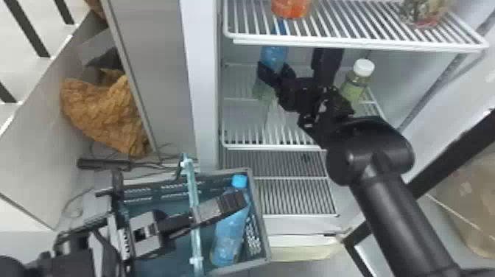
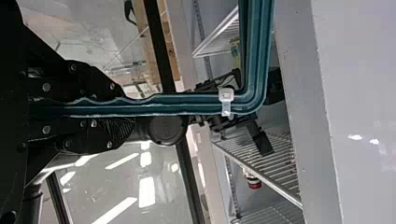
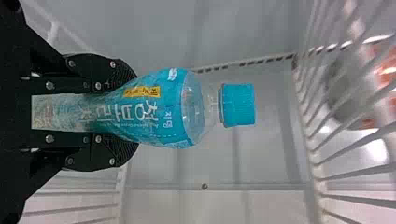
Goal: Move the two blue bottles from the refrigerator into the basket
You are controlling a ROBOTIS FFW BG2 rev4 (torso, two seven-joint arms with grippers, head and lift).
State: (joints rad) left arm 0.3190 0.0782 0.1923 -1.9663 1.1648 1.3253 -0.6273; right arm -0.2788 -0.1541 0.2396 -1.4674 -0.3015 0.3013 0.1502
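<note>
Jutting from right gripper (image 1: 276,73) — blue bottle (image 3: 163,112), clasped

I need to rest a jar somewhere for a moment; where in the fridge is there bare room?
Bare patches: the lower rack, right of the basket, and the front left of the middle shelf above it. Farther back is crowded: the right gripper holds a blue bottle, with a white-capped bottle to its right.

You get bright, soft light in head view. Left wrist view — white glare streaks glossy surface (image 2: 109,179), glints dot pale panel (image 2: 359,93). Right wrist view — glare behind wire rack (image 3: 314,161).
</note>
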